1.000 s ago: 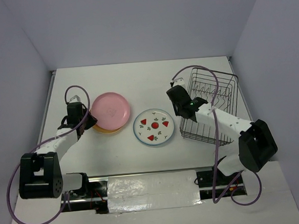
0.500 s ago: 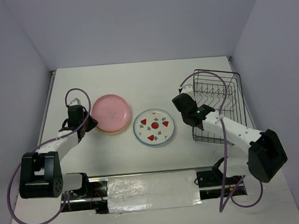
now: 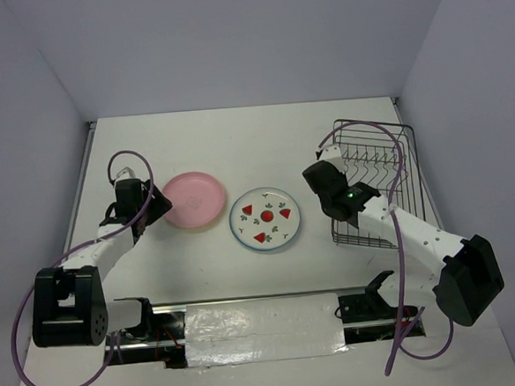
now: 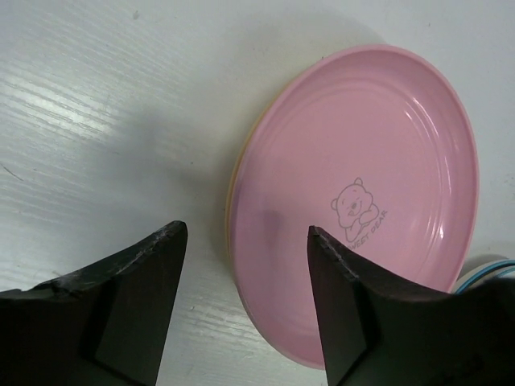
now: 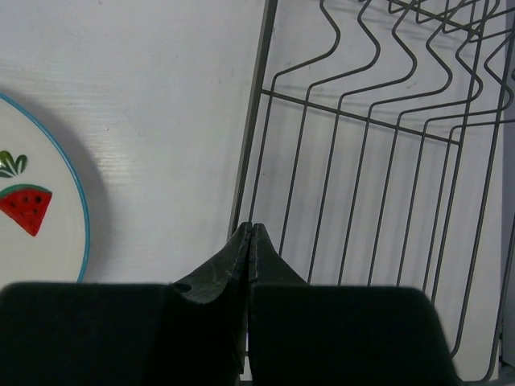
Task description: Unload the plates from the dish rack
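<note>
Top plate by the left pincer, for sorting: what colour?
Pink plate with bear print; left wrist view.

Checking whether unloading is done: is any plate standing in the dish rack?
No, the dish rack holds only its bare wire tines in the top view.

Open lanes and blockers
Far side of table (image 3: 236, 141) lies bare. A narrow gap separates the pink plate (image 3: 193, 200) from the fruit plate (image 3: 265, 219). The dish rack (image 3: 379, 184) walls the right edge, with the right gripper (image 5: 251, 237) just beside it.
</note>
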Available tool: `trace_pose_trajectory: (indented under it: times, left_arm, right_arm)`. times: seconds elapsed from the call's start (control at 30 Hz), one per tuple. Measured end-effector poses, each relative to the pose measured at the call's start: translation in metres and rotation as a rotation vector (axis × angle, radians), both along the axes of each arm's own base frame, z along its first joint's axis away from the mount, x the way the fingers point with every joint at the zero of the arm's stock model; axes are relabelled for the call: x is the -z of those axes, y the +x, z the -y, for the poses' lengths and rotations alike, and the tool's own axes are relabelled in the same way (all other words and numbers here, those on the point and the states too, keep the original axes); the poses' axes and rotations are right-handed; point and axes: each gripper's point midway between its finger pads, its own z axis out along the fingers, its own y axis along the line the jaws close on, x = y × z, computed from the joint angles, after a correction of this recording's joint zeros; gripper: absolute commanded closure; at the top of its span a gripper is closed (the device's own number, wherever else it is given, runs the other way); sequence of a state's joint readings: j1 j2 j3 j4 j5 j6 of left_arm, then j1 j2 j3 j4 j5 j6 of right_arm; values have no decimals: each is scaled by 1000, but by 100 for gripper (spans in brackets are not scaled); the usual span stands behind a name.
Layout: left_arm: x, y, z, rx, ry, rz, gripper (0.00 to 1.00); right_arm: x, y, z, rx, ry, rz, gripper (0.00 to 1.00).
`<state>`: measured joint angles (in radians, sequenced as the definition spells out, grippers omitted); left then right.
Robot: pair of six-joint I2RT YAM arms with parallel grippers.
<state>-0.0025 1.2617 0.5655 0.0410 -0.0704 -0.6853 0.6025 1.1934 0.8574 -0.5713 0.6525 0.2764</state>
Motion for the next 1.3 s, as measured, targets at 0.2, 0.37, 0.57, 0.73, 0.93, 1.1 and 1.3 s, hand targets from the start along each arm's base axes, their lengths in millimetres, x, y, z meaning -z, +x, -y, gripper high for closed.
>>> trace_pose_trajectory:
  times: [0.2,0.37,0.57,0.73,0.93,1.1,1.3]
  left_arm:
    - [-28,21,4,16,5,59,30]
    - [-37,20,56,172,50,84,32]
    - [-49,-3,145,452,99,133,32]
    - [-51,-25,187,603,126,163,33]
    - [-61,-55,239,796,129,242,33]
    - [-64,-70,280,925,117,299,37]
    - [-49,-82,319,1034,132,309,39]
  right_arm:
    - [1,9,-13,-35,38,15,100]
    - [14,17,-23,-30,67,4,100]
    - [36,17,-23,29,76,-36,100]
    - [40,13,-18,86,108,-28,100]
    - [44,11,-3,179,137,-36,100]
    - [46,8,8,238,164,-39,100]
    - [41,-2,34,304,209,-3,100]
